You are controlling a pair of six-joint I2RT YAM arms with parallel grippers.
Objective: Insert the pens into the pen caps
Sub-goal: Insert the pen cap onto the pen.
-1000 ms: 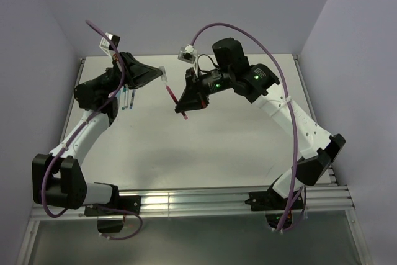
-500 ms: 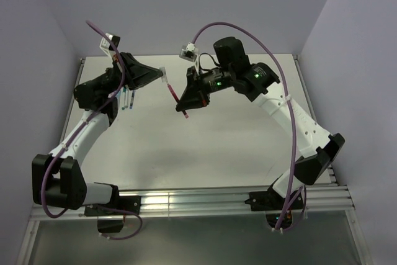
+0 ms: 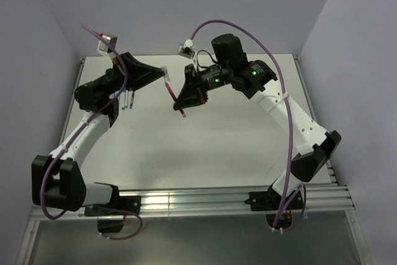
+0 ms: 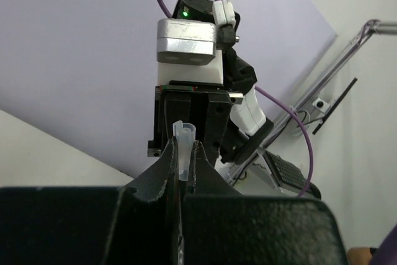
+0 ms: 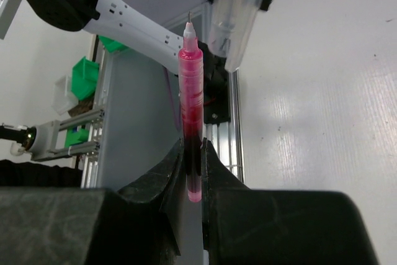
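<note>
My right gripper [image 5: 193, 153] is shut on a red pen [image 5: 191, 85], which points its fine tip up and away from the jaws. In the top view the red pen [image 3: 169, 90] slants in mid-air above the table, its tip just below a clear pen cap [image 3: 164, 72]. My left gripper [image 4: 183, 153] is shut on that pale cap [image 4: 184, 144], open end facing outward. From the right wrist, the cap [image 5: 239, 10] hangs just right of the pen tip, not on it. The two grippers [image 3: 162, 74] [image 3: 178, 102] face each other closely.
Several more pens [image 3: 128, 100] lie side by side on the white table [image 3: 205, 147] under the left arm. Aluminium rails [image 3: 205, 200] run along the near edge. Lilac walls close in the back and both sides.
Both arms shifted slightly; the right gripper carried the red pen a little left and up, bringing its tip closer to the cap. Both grips are unchanged.
</note>
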